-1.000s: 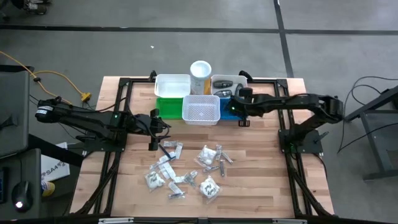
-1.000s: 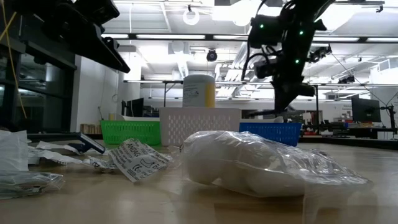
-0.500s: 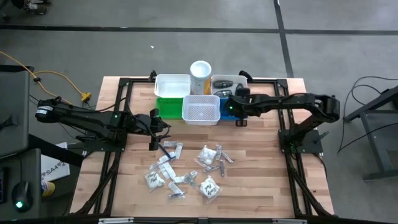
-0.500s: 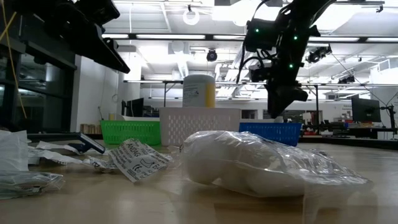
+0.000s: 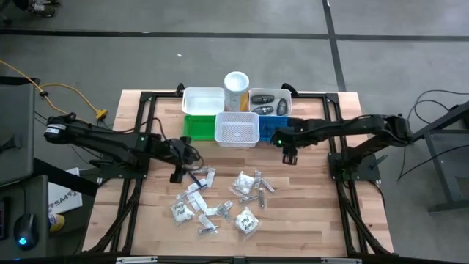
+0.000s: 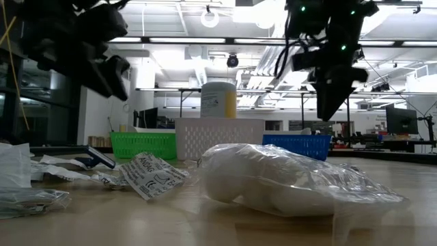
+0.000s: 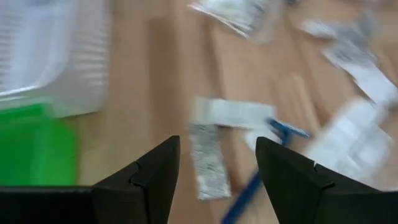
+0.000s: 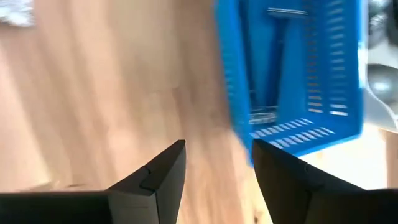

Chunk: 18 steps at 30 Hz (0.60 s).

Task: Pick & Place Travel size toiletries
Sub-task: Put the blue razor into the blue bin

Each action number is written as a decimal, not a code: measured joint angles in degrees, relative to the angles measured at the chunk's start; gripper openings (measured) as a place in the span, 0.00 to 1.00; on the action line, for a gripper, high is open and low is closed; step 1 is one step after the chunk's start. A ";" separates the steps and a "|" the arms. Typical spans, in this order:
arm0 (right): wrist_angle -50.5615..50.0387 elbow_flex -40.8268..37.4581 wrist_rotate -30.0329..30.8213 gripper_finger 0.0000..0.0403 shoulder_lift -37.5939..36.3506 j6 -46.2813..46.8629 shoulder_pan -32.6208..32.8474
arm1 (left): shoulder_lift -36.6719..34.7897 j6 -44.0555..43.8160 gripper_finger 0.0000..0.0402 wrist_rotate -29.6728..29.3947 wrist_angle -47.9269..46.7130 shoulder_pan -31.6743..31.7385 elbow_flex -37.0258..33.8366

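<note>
The travel size toiletries (image 5: 220,199) lie in a loose pile on the wooden table's near half: clear packets, silvery sachets and thin sticks. In the low view a clear packet (image 6: 287,181) and a dark-printed one (image 6: 153,174) lie flat. My left gripper (image 5: 176,176) hovers open over the pile's left edge. In the left wrist view its gripper (image 7: 217,149) frames a silvery sachet (image 7: 208,162) and a blue razor (image 7: 283,130). My right gripper (image 5: 289,156) is open and empty above bare wood, just near of the blue bin (image 8: 292,74).
Along the far side stand a white bin (image 5: 203,101), a green bin (image 5: 196,126), a white mesh bin (image 5: 237,129), the blue bin (image 5: 270,130) and a bin with dark ovals (image 5: 270,103). A white-and-yellow cylinder (image 5: 236,88) rises behind them. Bare wood lies right of the pile.
My right gripper has drawn back from over the blue bin toward the table's near edge and a little right, opening. My left gripper has moved down and slightly toward the near edge, over the left edge of the pile. The toiletries have not moved.
</note>
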 joint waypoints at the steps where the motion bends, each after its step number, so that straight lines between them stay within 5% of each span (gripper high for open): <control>1: -0.09 0.00 -0.21 0.43 0.00 0.01 0.88 | 1.00 1.62 0.52 1.93 0.24 -0.01 0.00; 4: -0.05 0.00 -0.22 0.43 0.02 0.13 3.04 | 4.28 4.21 0.52 6.07 0.88 -0.04 0.04; 18: 0.33 0.00 -0.20 0.43 0.02 2.58 8.72 | 18.17 11.97 0.52 8.24 -0.99 -0.01 0.09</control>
